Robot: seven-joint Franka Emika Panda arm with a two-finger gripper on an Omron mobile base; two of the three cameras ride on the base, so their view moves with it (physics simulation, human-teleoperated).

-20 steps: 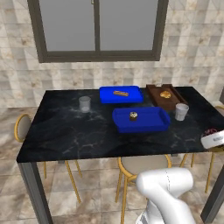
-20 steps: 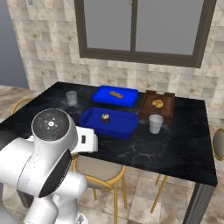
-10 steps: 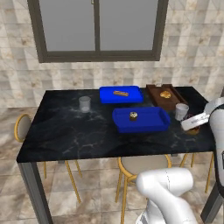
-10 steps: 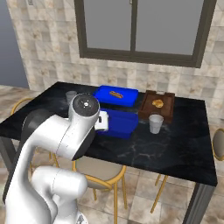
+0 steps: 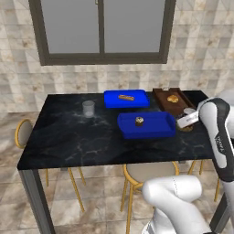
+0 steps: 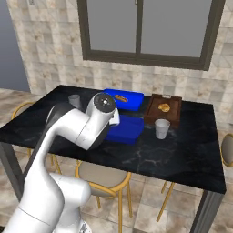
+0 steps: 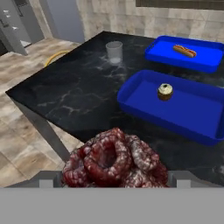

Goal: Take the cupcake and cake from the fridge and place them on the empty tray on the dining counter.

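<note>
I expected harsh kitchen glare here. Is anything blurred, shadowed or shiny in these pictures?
Left base view: flat, even light, no glare on the dining counter, only a faint shadow inside the tray. Hand view: the cake looms large and coarse-textured up close; the cupcake is small and soft-edged. Right base view: the arm blocks part of the tray.

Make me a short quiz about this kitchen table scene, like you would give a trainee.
1. True or false: the tiny pale-topped cupcake sits inside the nearer blue rectangular plastic tray.
2. What lies between the gripper tips in the hand view: A) a clear glass, B) the dark reddish-brown round cake, C) a hot dog?
3. What lies in the farther blue tray?

Key: 1 true. 2 B; the gripper is closed on the cake. 3 A hot dog.
</note>
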